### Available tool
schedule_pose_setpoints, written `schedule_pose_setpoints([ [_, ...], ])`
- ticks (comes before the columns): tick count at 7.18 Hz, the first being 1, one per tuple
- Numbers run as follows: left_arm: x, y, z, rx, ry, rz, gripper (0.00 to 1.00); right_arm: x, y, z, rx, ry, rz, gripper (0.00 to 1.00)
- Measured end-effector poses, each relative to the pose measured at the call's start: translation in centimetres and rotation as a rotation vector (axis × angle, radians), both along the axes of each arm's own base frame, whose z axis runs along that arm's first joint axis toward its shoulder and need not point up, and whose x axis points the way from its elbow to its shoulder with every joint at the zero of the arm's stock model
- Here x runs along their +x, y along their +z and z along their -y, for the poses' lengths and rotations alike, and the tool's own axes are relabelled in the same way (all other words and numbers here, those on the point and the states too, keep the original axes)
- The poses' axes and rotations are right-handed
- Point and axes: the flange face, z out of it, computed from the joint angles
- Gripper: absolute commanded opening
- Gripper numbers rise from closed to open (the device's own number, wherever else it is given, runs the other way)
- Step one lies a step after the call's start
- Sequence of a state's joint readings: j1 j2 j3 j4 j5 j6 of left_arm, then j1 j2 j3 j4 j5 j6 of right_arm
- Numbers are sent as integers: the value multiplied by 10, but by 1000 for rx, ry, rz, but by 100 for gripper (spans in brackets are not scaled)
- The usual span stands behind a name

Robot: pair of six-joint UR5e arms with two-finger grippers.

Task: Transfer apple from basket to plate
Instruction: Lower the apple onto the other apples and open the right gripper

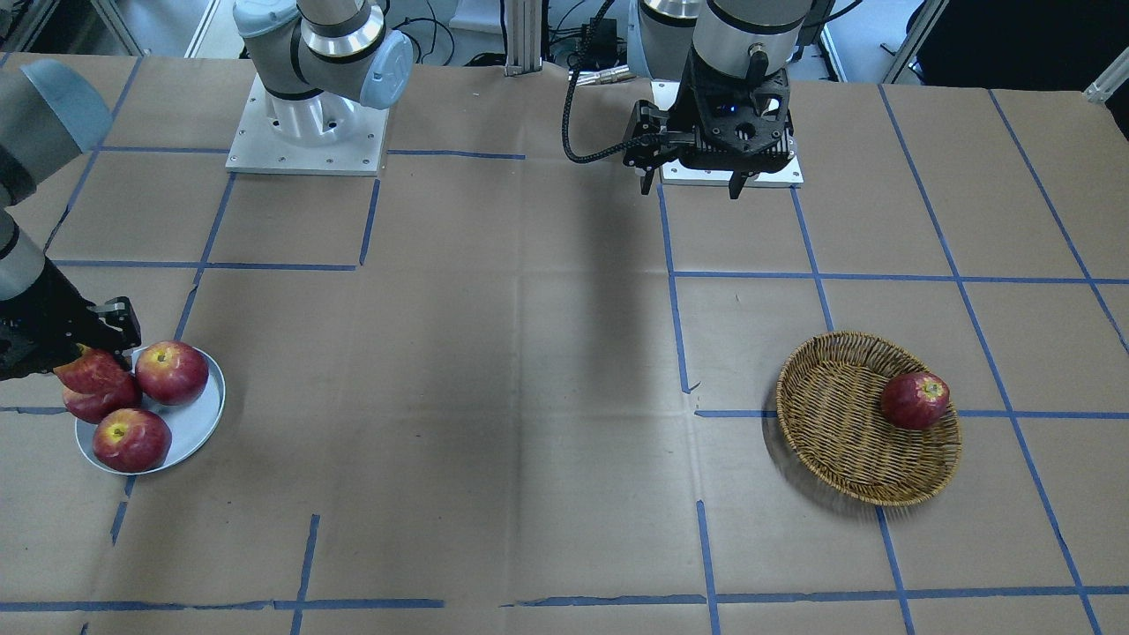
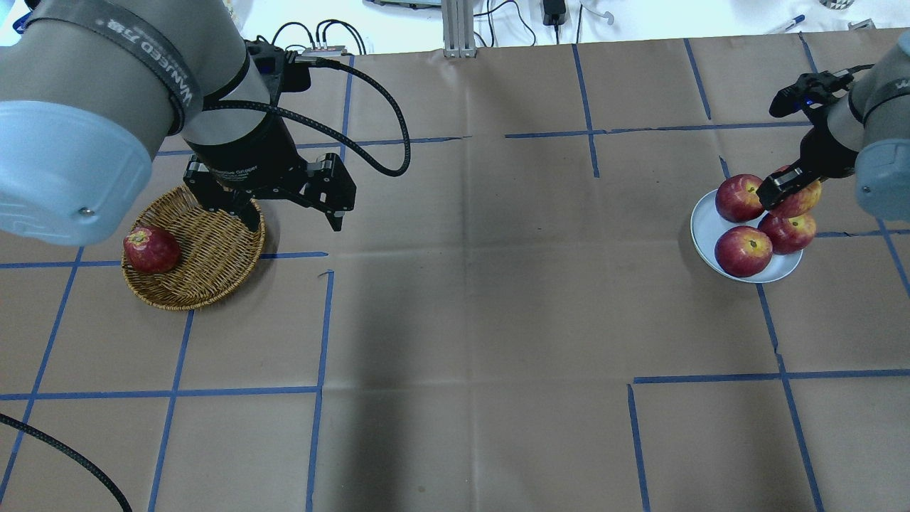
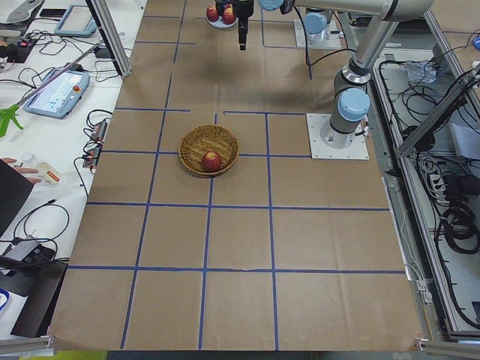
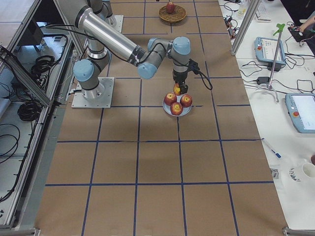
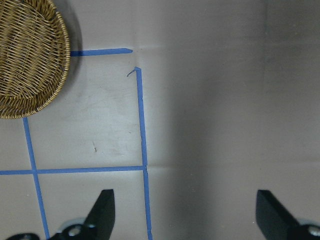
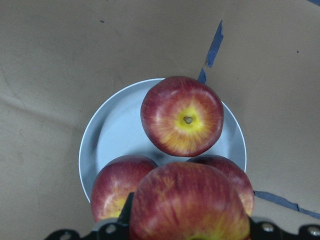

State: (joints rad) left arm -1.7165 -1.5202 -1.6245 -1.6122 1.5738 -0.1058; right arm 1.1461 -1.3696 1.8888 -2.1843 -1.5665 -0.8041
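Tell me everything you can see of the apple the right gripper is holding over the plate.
The apple is streaky red-orange, paler than the others, with yellow showing at one end. Its skin looks smooth and whole. The right gripper is shut on it, fingers on opposite sides, holding it over one side of the pale grey-blue plate, above two of the three darker apples lying there. Whether it touches the ones beneath cannot be told.
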Motion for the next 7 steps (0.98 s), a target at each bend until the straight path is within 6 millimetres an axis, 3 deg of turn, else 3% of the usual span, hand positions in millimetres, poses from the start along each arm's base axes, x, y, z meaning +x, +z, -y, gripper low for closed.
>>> schedule_pose_setpoints([
  [2,0,0,0,0,0,0,99,-2,-21,3,25,-1,16,60],
  [3,0,0,0,0,0,0,99,-3,-25,4,32,-2,18,76],
  [4,0,0,0,0,-1,0,99,-4,-29,4,38,-3,19,100],
  [7,0,0,0,0,-1,0,99,-6,-26,7,39,-7,2,100],
])
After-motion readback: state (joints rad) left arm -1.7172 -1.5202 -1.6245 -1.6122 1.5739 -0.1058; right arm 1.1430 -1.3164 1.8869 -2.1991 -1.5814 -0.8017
